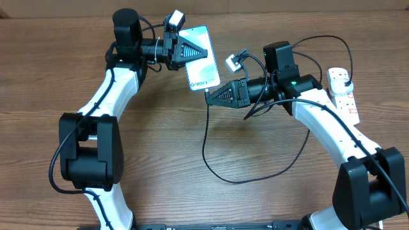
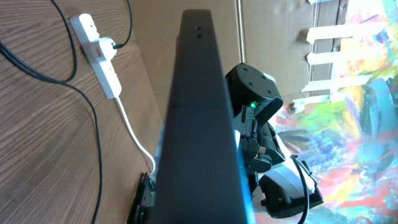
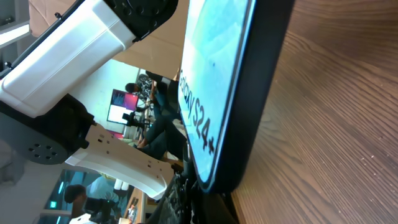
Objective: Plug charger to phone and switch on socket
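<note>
A brown wood-grain table [image 1: 166, 185] is filling the scene; beyond the table's far edge, a brightly coloured painted mural [image 2: 360, 137] is catching light.

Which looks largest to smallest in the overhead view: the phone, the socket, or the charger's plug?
1. phone: broadest, though it is held up nearer the camera.
2. socket: narrower. Its length looks similar, but its lower end meets the right arm, so this is unsure.
3. charger's plug: clearly smallest.

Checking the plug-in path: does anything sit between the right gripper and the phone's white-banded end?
Nothing visible does. The right gripper is right at the white-banded end of the phone, which the left gripper holds.
</note>
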